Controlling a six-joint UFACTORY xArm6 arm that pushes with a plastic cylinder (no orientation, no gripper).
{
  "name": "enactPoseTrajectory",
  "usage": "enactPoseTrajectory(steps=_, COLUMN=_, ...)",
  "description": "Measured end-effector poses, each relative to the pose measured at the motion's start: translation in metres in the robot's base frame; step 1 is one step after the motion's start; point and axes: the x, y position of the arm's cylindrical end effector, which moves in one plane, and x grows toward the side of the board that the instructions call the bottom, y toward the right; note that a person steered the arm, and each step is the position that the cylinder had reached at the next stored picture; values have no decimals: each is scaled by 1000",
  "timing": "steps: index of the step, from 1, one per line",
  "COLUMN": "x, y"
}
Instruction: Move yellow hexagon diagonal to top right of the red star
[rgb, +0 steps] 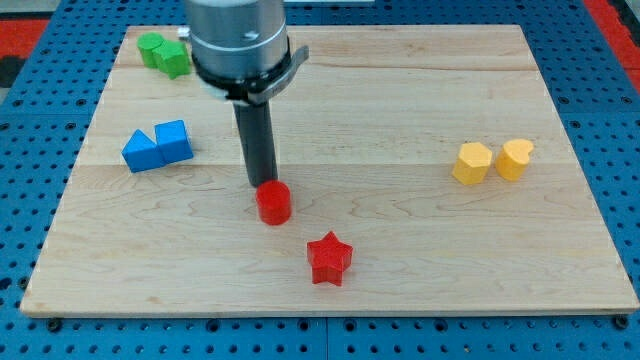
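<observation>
The yellow hexagon lies at the view's right, touching a yellow heart-shaped block on its right side. The red star lies below the board's middle, far to the left of and below the hexagon. My tip stands at the upper edge of a red cylinder, up and to the left of the red star and far left of the yellow hexagon.
Two blue blocks lie together at the view's left. Two green blocks lie at the top left, next to the arm's body. The wooden board sits on a blue pegboard.
</observation>
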Motion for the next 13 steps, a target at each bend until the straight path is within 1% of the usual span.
enactPoseTrajectory(steps=1, x=24, y=14)
enactPoseTrajectory(steps=2, x=32, y=28)
enactPoseTrajectory(steps=4, x=32, y=28)
enactPoseTrajectory(steps=5, x=25, y=31)
enactPoseTrajectory(steps=6, x=-19, y=58)
enactPoseTrajectory(steps=7, x=-39, y=81)
enactPoseTrajectory(steps=13, x=-43, y=85)
